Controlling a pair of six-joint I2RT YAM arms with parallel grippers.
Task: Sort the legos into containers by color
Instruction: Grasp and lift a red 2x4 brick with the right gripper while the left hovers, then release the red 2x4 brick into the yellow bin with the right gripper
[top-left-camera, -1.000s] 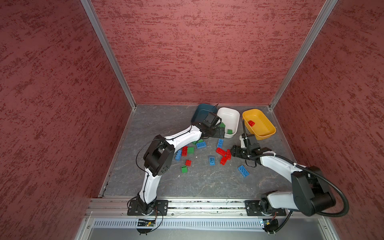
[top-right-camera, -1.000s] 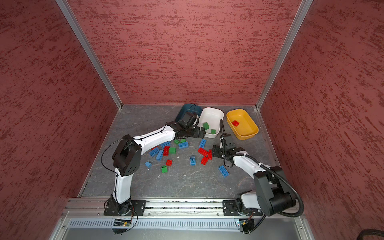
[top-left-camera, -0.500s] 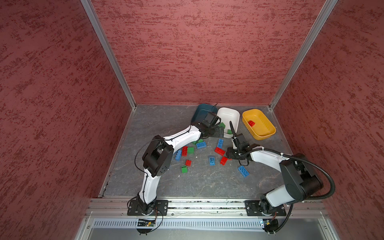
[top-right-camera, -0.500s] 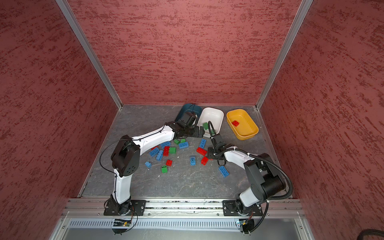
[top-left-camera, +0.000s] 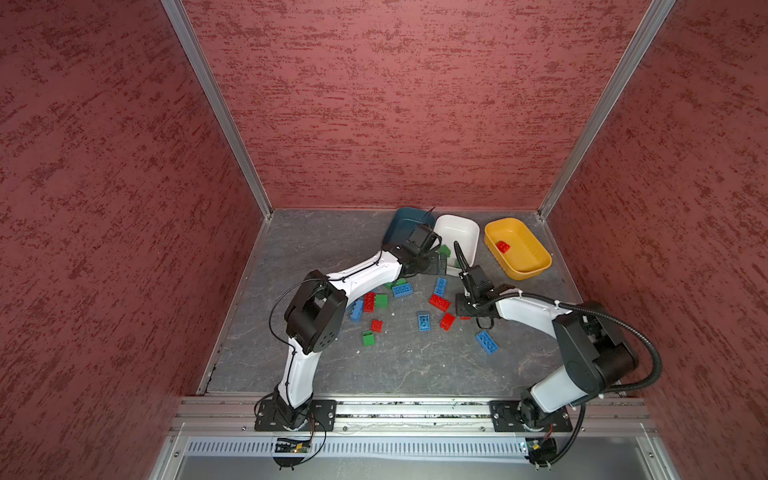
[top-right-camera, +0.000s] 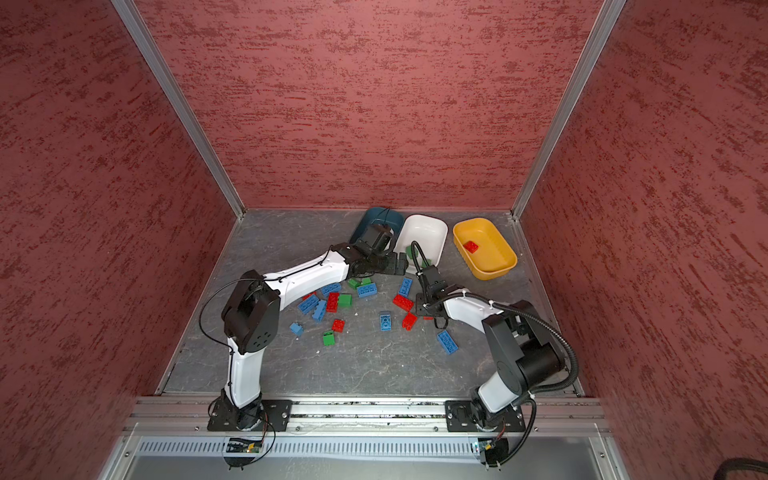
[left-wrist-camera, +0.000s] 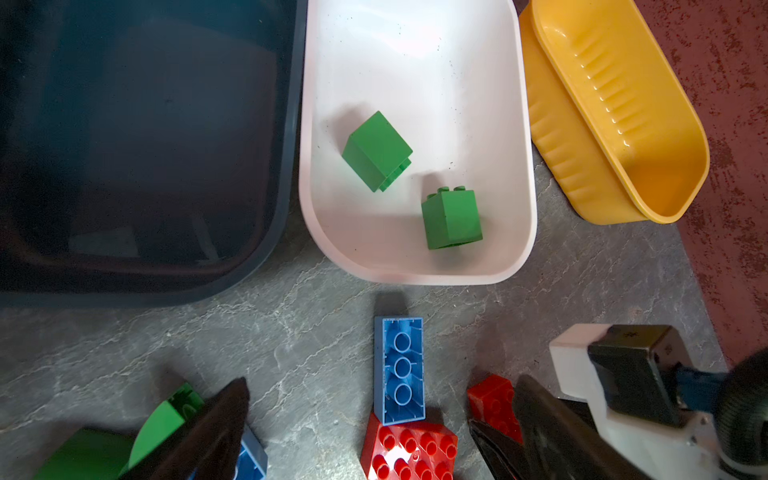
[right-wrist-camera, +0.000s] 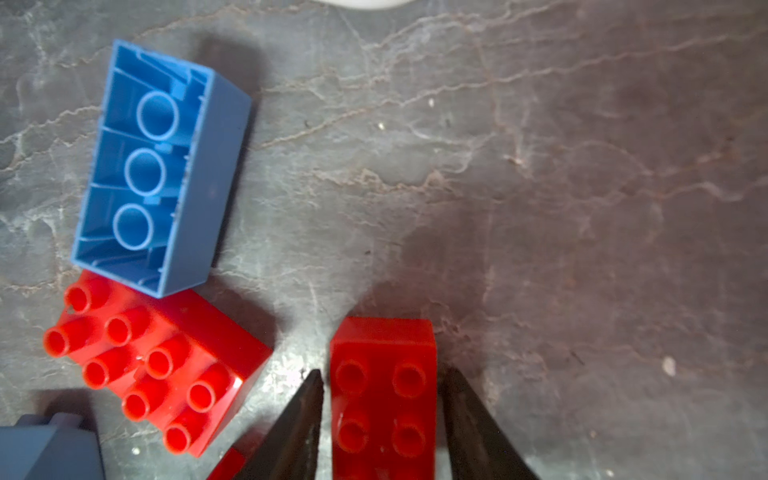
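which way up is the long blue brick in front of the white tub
Upside down: the long blue brick shows its hollow underside, with three round tubes facing up, in both wrist views.

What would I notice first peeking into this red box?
Red, blue and green bricks lie scattered on the grey floor between the left arm and right arm. At the back stand a teal tub, a white tub holding green bricks and a yellow tub holding one red brick. The fingers of the right gripper straddle a small red brick.
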